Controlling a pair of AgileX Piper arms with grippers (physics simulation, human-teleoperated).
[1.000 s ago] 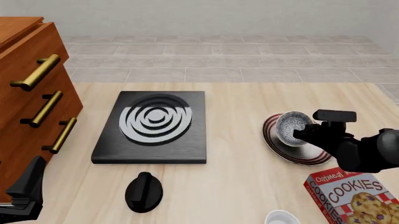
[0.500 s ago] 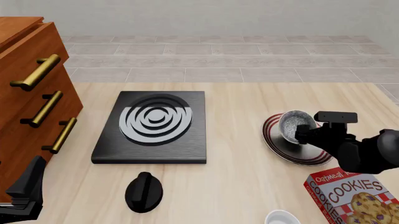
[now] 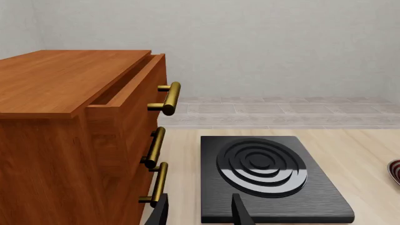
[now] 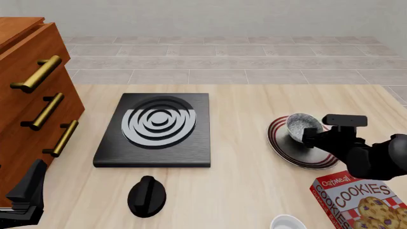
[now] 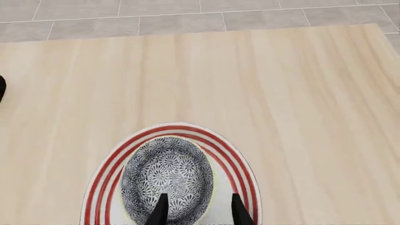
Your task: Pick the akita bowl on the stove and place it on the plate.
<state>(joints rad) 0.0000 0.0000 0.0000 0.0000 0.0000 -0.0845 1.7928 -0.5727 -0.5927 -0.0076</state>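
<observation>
The akita bowl (image 4: 301, 125) (image 5: 168, 176), speckled grey-white inside, sits upright on the red-striped plate (image 4: 278, 143) (image 5: 105, 180) at the table's right. My right gripper (image 4: 310, 138) (image 5: 198, 212) is open at the bowl's near side. One finger is over the bowl's inside and the other over the plate, so they straddle the rim. The black stove (image 4: 152, 126) (image 3: 269, 173) lies left of centre with nothing on its ringed burner. My left gripper (image 4: 26, 191) (image 3: 198, 213) stands open and idle at the front left corner, beside the cabinet.
A wooden drawer cabinet (image 4: 32, 95) (image 3: 69, 117) with brass handles fills the left side. A black oval knob (image 4: 147, 195) lies in front of the stove. A cookies box (image 4: 359, 200) and a plain white bowl (image 4: 286, 223) sit at the front right.
The right gripper has drifted slightly right and toward the front. The bowl has gone from tilted to upright on the plate. The left arm has not moved.
</observation>
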